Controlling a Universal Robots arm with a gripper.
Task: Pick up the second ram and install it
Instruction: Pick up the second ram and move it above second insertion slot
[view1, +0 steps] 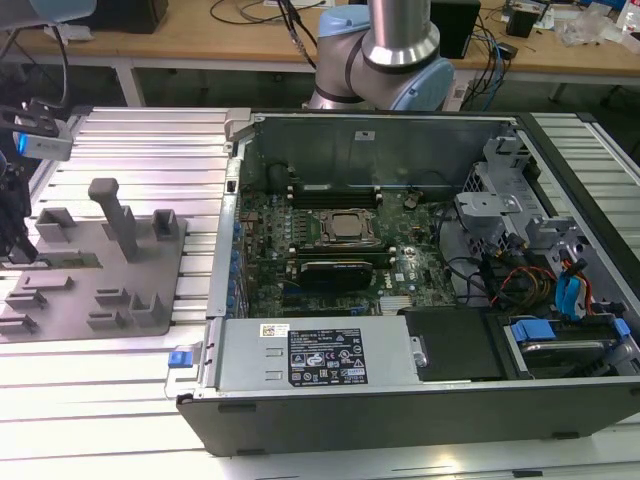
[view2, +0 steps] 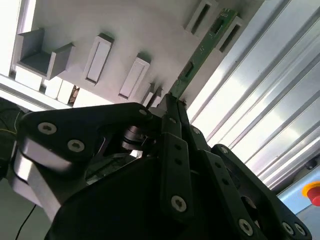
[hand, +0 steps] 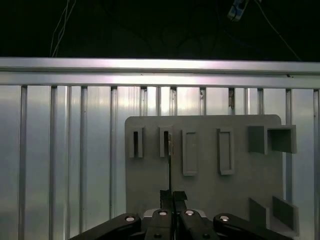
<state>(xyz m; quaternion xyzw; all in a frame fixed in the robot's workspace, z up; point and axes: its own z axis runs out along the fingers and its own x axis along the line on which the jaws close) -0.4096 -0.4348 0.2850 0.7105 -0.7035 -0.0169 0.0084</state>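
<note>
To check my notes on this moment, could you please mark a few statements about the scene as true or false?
1. The end effector is shut on the green ram stick. True.
2. The computer case is open, with its motherboard exposed. True.
3. The end effector hangs over the motherboard. False: in both wrist views it is at the gray slotted tray.
4. The gray slotted tray lies inside the computer case. False: it lies outside the case on the ribbed aluminium table, toward the exterior view's left.
</note>
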